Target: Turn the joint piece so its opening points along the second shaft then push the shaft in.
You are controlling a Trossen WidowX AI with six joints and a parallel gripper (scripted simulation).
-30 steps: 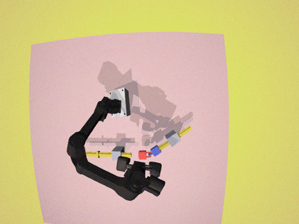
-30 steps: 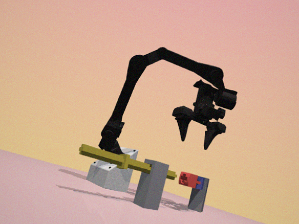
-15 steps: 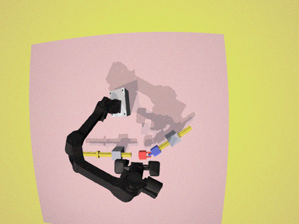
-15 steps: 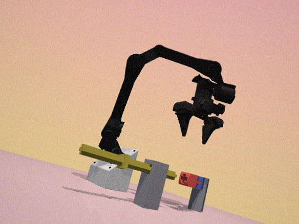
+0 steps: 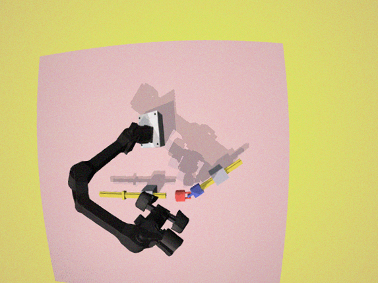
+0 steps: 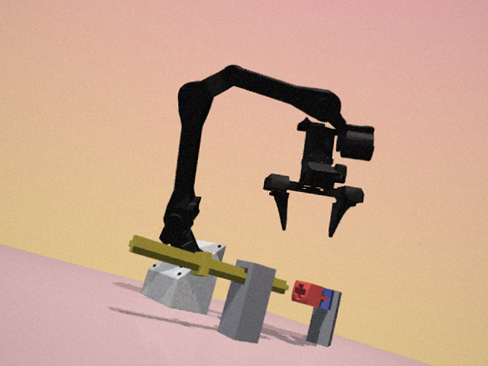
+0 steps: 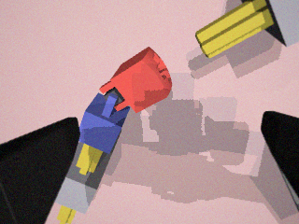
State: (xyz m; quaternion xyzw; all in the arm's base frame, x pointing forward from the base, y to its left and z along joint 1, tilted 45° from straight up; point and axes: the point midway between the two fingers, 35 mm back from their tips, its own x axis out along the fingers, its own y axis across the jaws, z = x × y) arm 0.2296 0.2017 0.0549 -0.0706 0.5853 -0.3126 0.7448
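High above the table (image 6: 31,313), the gripper (image 6: 307,228) hangs with fingers (image 6: 282,209) spread wide, holding nothing. Below sits the red joint piece (image 6: 307,292); the yellow second shaft (image 6: 187,259) ends just beside it at nine o'clock, not touching.

Pink table top (image 5: 76,95), two grey blocks (image 6: 247,300) (image 6: 325,318) standing on it, pale arm base (image 6: 177,284)

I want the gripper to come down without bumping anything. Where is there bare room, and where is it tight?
Bare mat lies in front of the two shafts, toward the mat's near edge, and right of the arm's base. Tight: the gap between sliding shaft and red joint piece. The open gripper hangs above.
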